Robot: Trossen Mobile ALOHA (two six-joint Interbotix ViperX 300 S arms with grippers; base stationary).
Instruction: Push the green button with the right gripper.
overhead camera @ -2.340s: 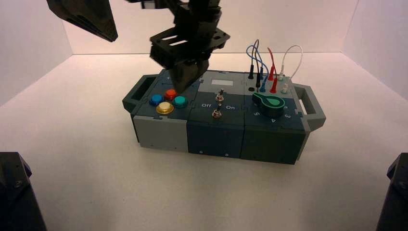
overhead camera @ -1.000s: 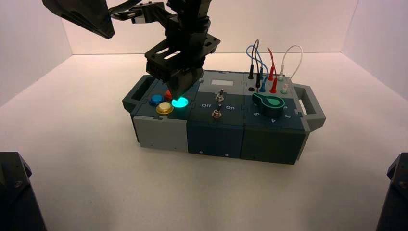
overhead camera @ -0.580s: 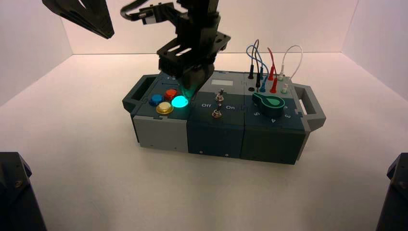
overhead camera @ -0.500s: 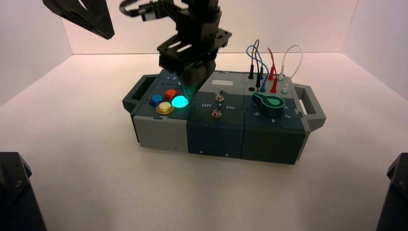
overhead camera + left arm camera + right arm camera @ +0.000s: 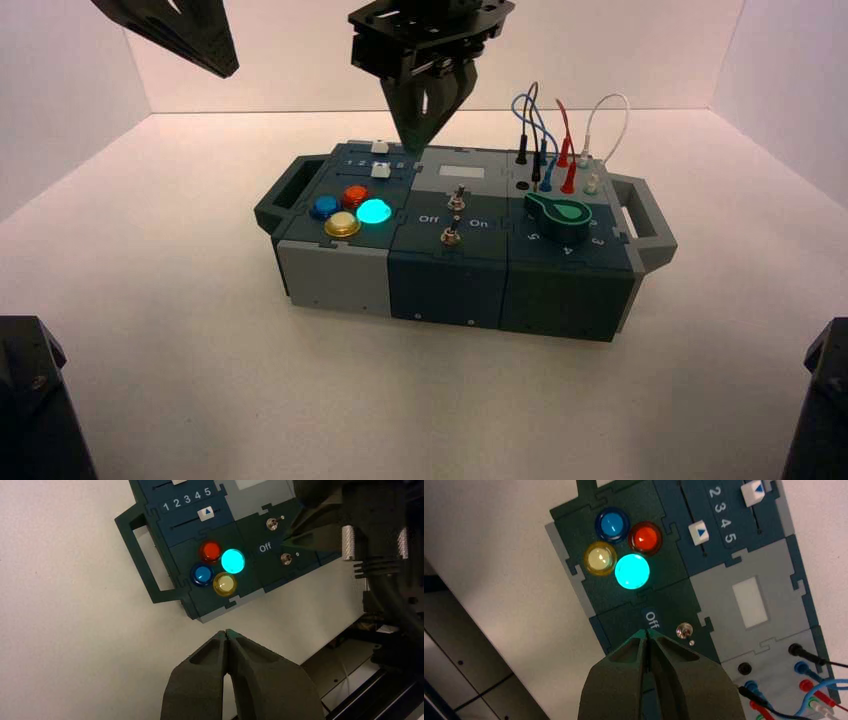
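Green button sat lit, centre-left of frame on box. Stiff, smooth dome, likely best pressed at crown w/ tip. Right gripper hung above, fingers together.

Green button glowing bright teal, nestled against the red button; right gripper hangs well above it, fingers pinched together.

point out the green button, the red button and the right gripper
green button (image 5: 632, 571): right wrist view, centre of the lit dome
red button (image 5: 645, 537): right wrist view, centre of its cap
right gripper (image 5: 418, 146): high view, fingertips above the box
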